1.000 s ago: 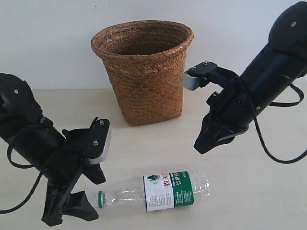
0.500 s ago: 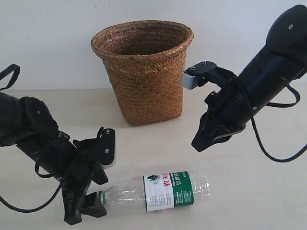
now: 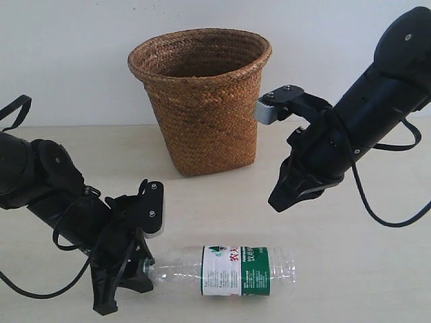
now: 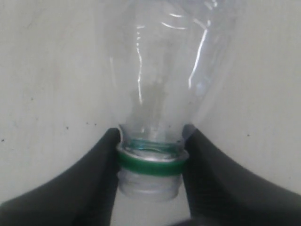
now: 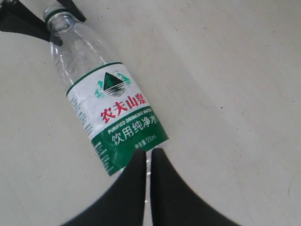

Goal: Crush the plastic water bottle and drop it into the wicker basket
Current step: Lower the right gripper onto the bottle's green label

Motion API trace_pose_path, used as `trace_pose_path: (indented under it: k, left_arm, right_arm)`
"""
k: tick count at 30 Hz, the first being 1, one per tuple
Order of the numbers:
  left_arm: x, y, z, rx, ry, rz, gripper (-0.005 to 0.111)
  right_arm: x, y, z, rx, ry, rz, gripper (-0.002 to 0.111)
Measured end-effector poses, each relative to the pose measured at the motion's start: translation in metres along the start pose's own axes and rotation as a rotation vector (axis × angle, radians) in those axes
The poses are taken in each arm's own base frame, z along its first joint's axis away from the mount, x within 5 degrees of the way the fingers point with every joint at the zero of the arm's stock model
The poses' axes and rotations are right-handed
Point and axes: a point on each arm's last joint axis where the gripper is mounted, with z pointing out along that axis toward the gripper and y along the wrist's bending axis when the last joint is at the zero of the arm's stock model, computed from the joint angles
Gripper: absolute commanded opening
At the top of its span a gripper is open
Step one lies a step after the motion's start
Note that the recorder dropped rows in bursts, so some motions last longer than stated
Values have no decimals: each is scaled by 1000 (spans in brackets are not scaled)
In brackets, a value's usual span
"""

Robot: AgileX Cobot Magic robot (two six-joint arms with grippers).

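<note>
Bottle (image 3: pixel 232 269) lies sideways on bench (image 3: pixel 377 276), lower centre of exterior view; basket (image 3: pixel 209 128) upright behind it, upper centre. Left wrist view: left tool (image 4: pixel 153 135) clamps the neck, both fingers touching. Right wrist view: right tool (image 5: pixel 149 162) closed, empty, over label end. Step: securing for crush. Next, probably: right tool opens, grips base.
</note>
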Motion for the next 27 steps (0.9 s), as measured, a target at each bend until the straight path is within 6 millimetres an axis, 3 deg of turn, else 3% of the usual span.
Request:
trace_pose_path:
  k: [2, 10, 18, 27]
  left_arm:
    - [0, -1, 0, 12, -1, 9, 5]
    - [0, -2, 0, 24, -1, 0, 4]
    - [0, -2, 0, 26, 0, -91, 4]
    - [0, -2, 0, 26, 0, -127, 4]
  right_arm:
    - [-1, 1, 0, -7, -11, 9, 0]
    - [-11, 16, 5, -54, -57, 24, 0]
    - [-22, 29, 18, -26, 35, 95, 0]
    - [-29, 32, 75, -94, 187, 178, 0]
